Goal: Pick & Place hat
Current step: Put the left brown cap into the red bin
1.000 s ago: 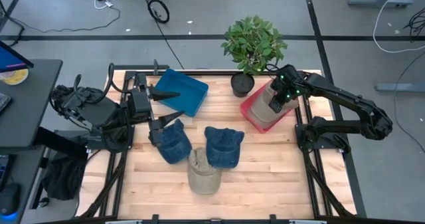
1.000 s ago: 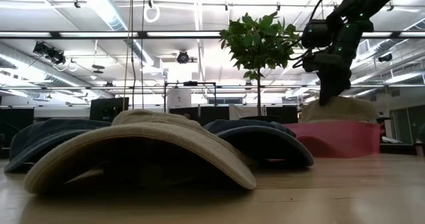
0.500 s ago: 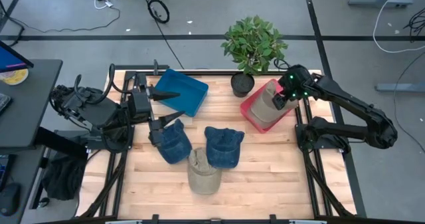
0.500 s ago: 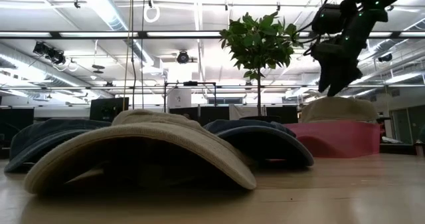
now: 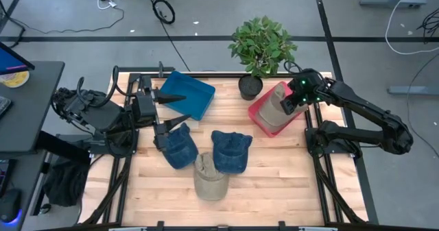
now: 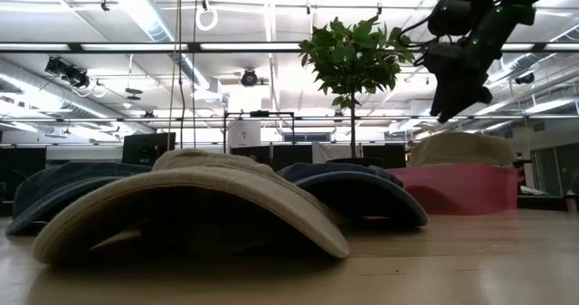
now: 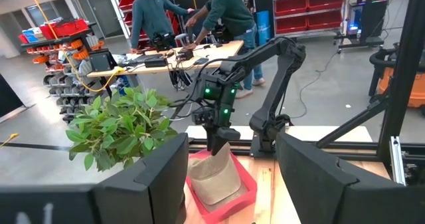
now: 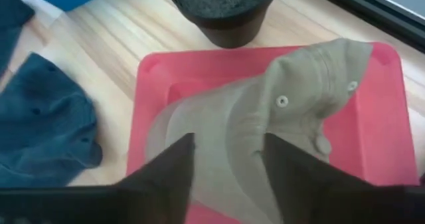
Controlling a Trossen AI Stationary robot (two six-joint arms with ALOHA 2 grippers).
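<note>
Across the wooden table (image 5: 274, 183), working at the far corner beside the potted plant (image 5: 260, 46). Hovering the right gripper (image 5: 287, 106) just above the tan hat (image 5: 274, 102), fingers parted and gripping nothing, with a clear gap showing between tips and cloth in the low view. Lying directly beneath that gripper, filling most of the red bin (image 5: 255, 116) and lapping against its walls. Judging this hat as delivered and the placing as looking done. Standing off like that, probably, for letting the fabric settle without snagging on a finger.

Waiting well away from the right gripper, toward the left arm's side: two blue hats (image 5: 180, 149) (image 5: 230, 153) and a pale hat (image 5: 209, 179), bunched together and touching, likely laid mid-table for either arm's reach. Parking the left gripper (image 5: 171, 112) beside a blue bin (image 5: 192, 92), likewise spread open and holding nothing, keeping clear of the work. Calling next, in all likelihood, for lifting clear and swinging toward the bunch.
</note>
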